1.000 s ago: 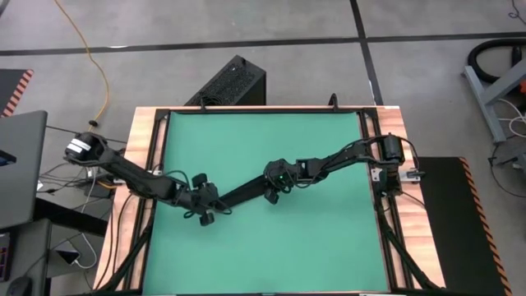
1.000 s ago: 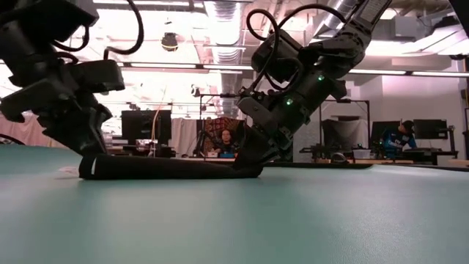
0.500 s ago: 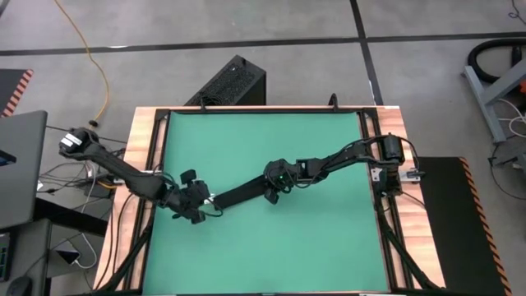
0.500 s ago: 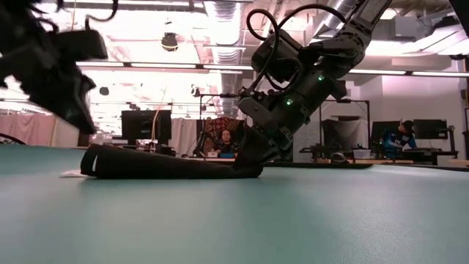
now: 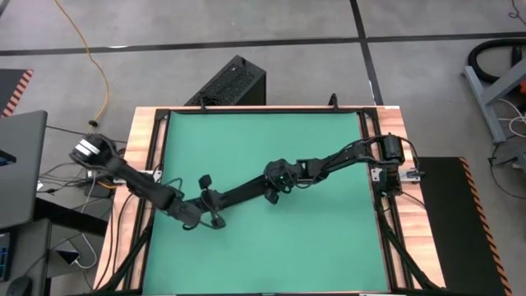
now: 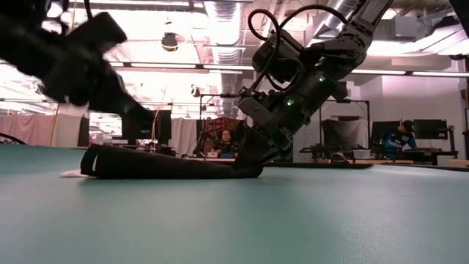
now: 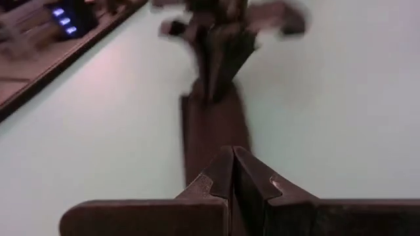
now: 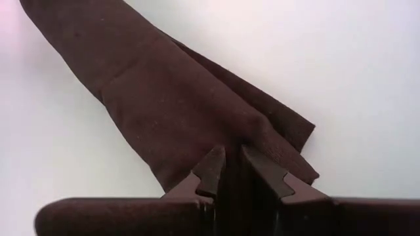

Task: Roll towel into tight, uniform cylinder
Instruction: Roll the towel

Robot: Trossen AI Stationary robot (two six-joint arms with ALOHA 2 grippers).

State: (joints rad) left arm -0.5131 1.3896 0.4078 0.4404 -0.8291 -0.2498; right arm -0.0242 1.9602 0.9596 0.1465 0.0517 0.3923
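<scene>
The black towel (image 5: 242, 196) lies on the green mat (image 5: 263, 140) as a long, narrow roll that runs from centre-left to the middle. A small white tag (image 6: 69, 174) shows at its left end. My left gripper (image 7: 233, 154) is shut and hovers just above that left end (image 6: 95, 158), tipped close to level and pointing along the roll. My right gripper (image 8: 228, 160) holds the roll's right end. My right gripper pinches the right end of the towel roll (image 8: 262, 141) between its two fingers, over several layers of cloth. The fingers (image 6: 253, 158) come slanting down from the table's right side. That end rests on the mat, and the roll lies flat away from the fingers.
A black ribbed box (image 5: 234, 82) stands on the floor beyond the table's far edge. A laptop (image 5: 16, 164) sits off the left side. Black rails (image 5: 144, 148) frame the mat. People sit at desks (image 6: 227, 139) in the room behind. Bare mat lies near and far of the roll.
My left gripper has let go of the roll's left end, risen off it, swung briefly toward the table's left edge and come back over that end. It has tipped from pointing down to nearly level. The freed left end has sprung up a little; the rest stays put.
</scene>
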